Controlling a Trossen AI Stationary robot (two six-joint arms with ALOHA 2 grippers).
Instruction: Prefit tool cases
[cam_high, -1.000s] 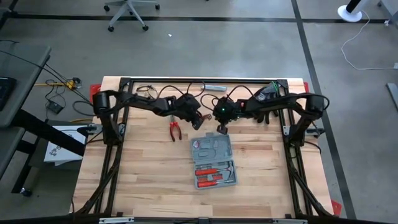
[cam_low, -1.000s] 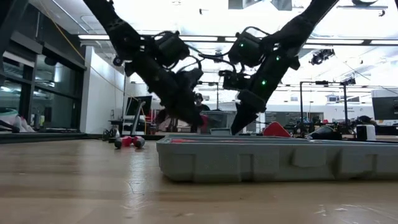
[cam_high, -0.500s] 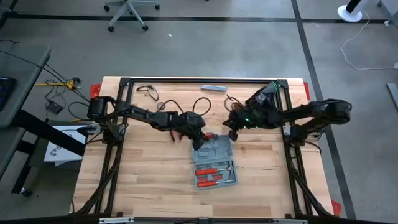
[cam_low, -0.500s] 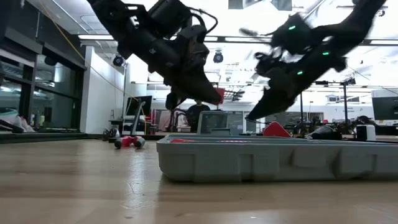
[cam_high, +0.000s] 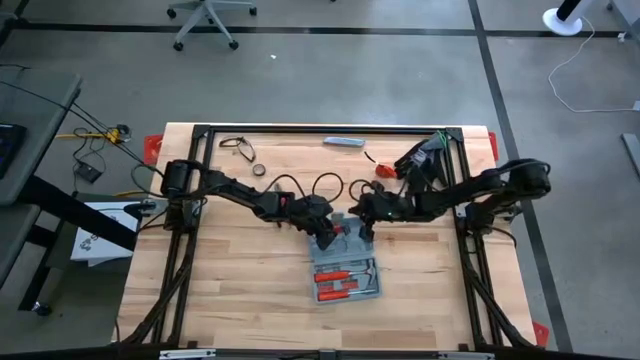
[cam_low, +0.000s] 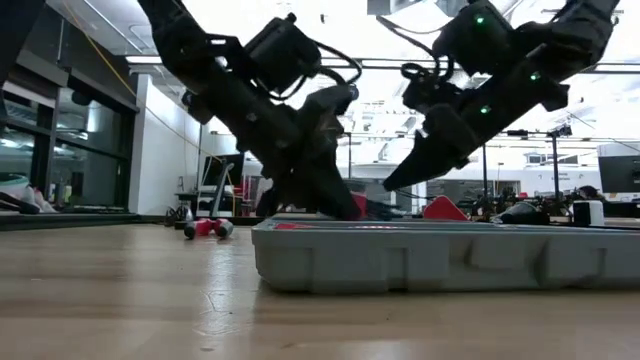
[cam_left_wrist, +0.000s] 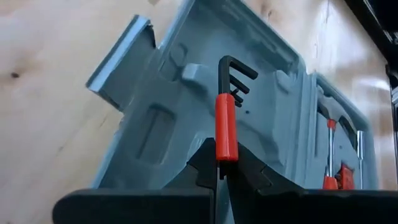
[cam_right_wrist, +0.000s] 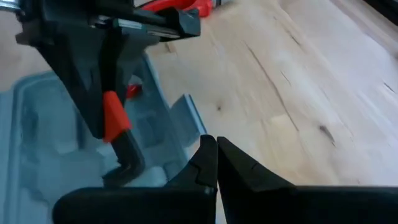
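One blue-grey tool case (cam_high: 344, 255) lies open and flat on the wooden tabletop (cam_high: 230, 290), near its middle; its two moulded halves are spread side by side, the half farther from the arms holding red-handled tools (cam_high: 345, 281) in their slots, the half under the arms showing shaped recesses; a small latch tab juts from that half's outer edge.

Left gripper (cam_high: 327, 237) is over the case's nearer half; its fingers (cam_left_wrist: 245, 177) are closed on a tool with a red sleeve and black bent keys, the hex key set (cam_left_wrist: 226, 118), which hangs just above the moulded recesses; whether it touches the plastic cannot be told.

Right gripper (cam_high: 362, 214) is just beside the case's edge nearest the right arm; its fingers (cam_right_wrist: 208, 165) are pressed together with nothing between them.

From above, the held tool is almost hidden under the left gripper, while both wrist views show it plainly, the right wrist view from the side with the left gripper's fingers (cam_right_wrist: 93, 93) clamping the red sleeve; the low view shows only the case's outer wall (cam_low: 440, 258) and none of its inside, with both grippers slanting down towards it.

Red-handled pliers (cam_low: 207, 227) lie on the tabletop beyond the case in the low view; the high view shows only parts of them, sticking out from under the left arm.
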